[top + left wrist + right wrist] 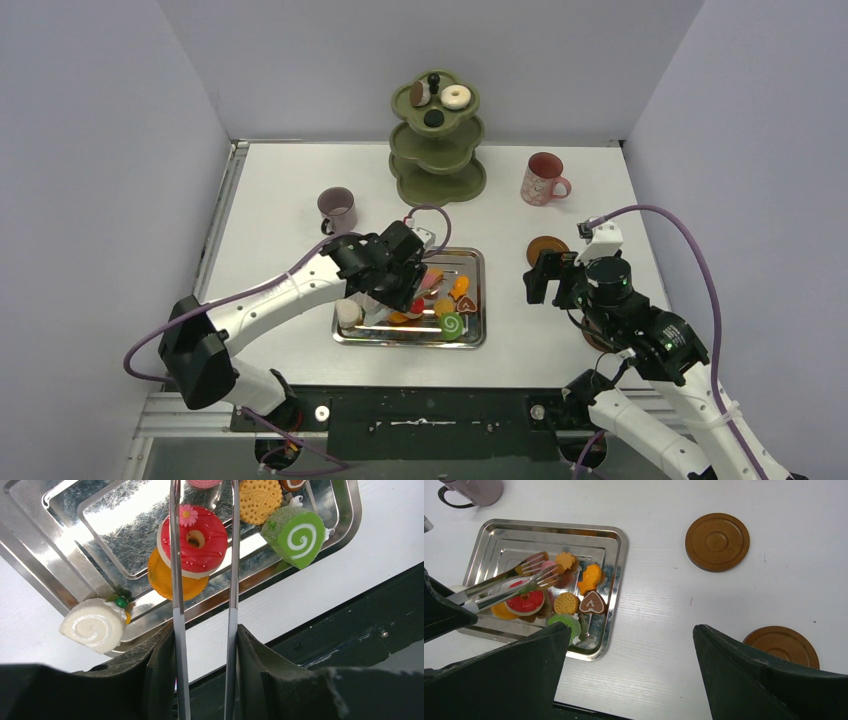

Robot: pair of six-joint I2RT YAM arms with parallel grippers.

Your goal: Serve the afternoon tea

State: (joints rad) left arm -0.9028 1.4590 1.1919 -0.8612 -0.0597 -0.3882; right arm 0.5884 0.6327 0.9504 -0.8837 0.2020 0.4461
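Two brown discs lie toward the right edge of the table [280, 180]. The far coaster [717, 542] shows whole, while the near coaster [781, 645] is half hidden behind a finger of my right gripper [631, 655]. Its jaws stand wide with nothing between them, above bare tabletop between the steel tray [619, 535] and those discs. My left gripper [205, 640] is clamped on the handles of the tongs [175, 555], over the tray by the middle of the near edge. The tong arms run narrowly apart across the red donut [210, 545], which lies on an orange sweet [165, 585] that is mostly covered. Their tips are cut off in the left wrist view, and from the right wrist they reach a pink sweet [545, 566] (gripped or merely touched, I cannot tell). A green swirl roll [295, 535] lies in the tray toward its near right corner. A white swirl roll [92, 625] sits on the tray rim toward the near left corner, inside or outside I cannot tell. The olive stand [437, 160] is at the middle of the far edge, with a white donut [457, 96] and two dark sweets too small to name on its top tier. The mauve mug [337, 208] stands to the left of the stand and the pink mug [543, 180] to its right, both off the coasters.
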